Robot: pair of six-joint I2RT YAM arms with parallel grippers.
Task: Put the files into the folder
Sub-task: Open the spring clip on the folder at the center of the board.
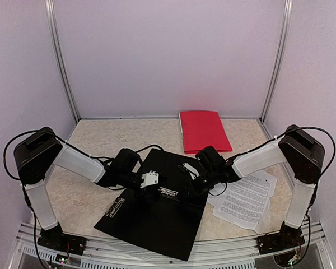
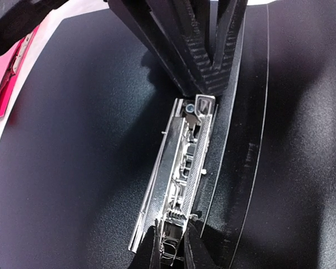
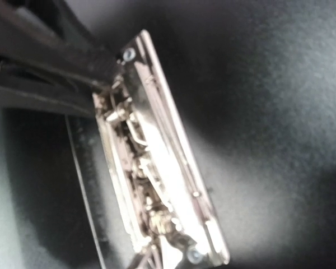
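An open black plastic folder (image 1: 157,221), silver metal clip (image 2: 179,179) inside, lay on the counter (image 1: 84,145); red card folder (image 1: 204,131) behind, printed white paper sheets (image 1: 247,202) right.

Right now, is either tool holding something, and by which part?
Neither holds anything; both are part open at the metal clip of the black folder: the left tool at one end, the right tool at the opposite end.
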